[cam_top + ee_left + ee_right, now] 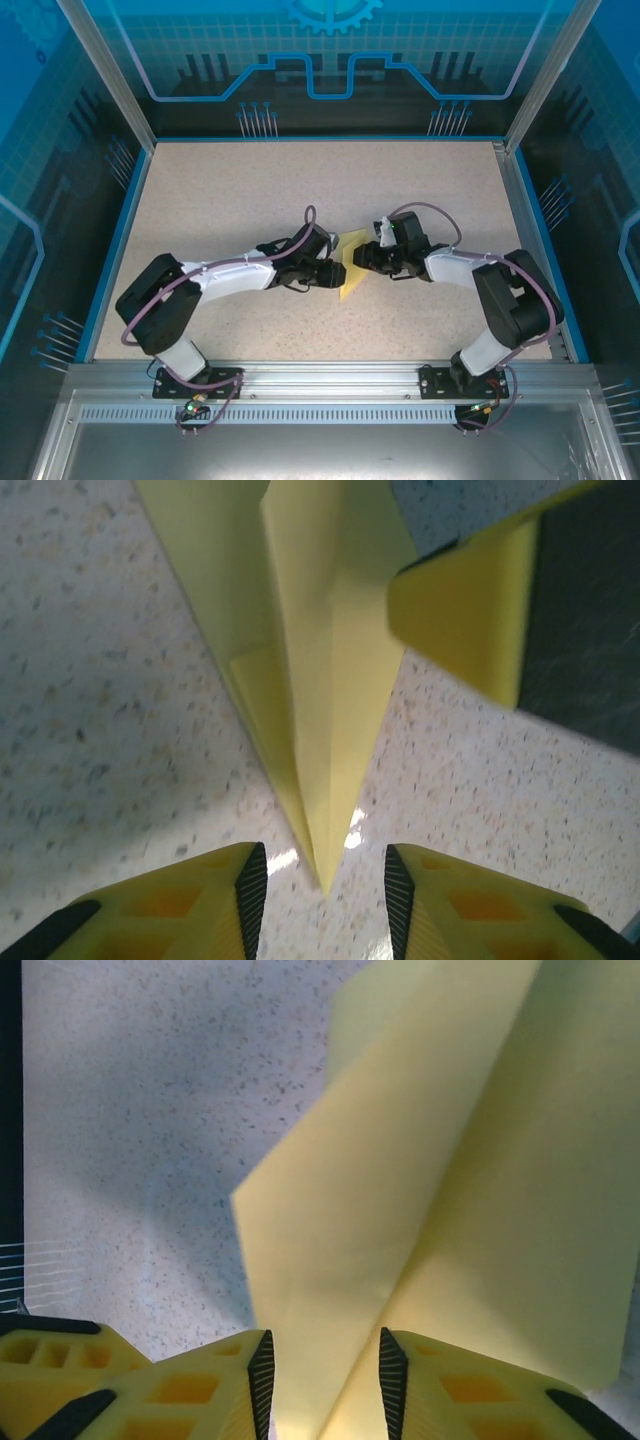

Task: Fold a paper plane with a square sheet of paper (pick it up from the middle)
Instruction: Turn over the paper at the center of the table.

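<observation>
**Yellow dart between my two parted jaws**

On the speckled table [220, 200], at its middle, lies the paper plane [330, 680], folded slim with a long centre crease. Its pointed tip sits in the gap of my left gripper [325, 885], jaws apart and clear of it. My right gripper [322, 1375] is parted too, with the plane's fold running between its jaws.

The bench [210, 200] has a pale, speckled top with a blue rim along its sides and back. A folded yellow paper plane [352, 266] sits near the middle of it, its flaps lifting off the surface. Its narrow pointed tip touches the speckled top.
</observation>
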Motion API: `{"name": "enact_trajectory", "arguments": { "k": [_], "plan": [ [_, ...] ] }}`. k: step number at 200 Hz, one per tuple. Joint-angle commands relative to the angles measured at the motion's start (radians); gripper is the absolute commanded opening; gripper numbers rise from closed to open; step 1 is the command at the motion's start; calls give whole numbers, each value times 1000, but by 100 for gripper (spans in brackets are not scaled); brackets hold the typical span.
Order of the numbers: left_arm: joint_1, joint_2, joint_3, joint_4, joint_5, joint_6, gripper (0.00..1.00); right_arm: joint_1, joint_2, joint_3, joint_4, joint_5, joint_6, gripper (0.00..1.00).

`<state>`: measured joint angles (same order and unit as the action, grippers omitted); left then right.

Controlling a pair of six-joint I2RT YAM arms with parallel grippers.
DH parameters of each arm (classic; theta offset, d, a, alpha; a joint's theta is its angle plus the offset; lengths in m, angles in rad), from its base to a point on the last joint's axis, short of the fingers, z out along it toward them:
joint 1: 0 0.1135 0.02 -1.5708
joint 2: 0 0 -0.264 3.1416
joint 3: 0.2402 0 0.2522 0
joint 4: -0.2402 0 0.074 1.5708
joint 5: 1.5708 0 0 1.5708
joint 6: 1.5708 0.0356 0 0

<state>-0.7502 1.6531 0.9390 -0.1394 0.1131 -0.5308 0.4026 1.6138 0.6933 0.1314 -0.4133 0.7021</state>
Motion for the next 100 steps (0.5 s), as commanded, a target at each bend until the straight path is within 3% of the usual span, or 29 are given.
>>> {"name": "enact_trajectory", "arguments": {
  "k": [1, 42, 100],
  "plan": [
    [23, 46, 47, 30, 36, 36, 40, -20, 51, 23, 29, -52, -2, 36],
    [38, 122, 88, 34, 50, 48, 40, -22, 115, 54, 49, -68, 3, 42],
    [51, 163, 107, 17, 42, 68, 32, -23, 164, 80, 103, -120, 32, 39]
  ]
}}
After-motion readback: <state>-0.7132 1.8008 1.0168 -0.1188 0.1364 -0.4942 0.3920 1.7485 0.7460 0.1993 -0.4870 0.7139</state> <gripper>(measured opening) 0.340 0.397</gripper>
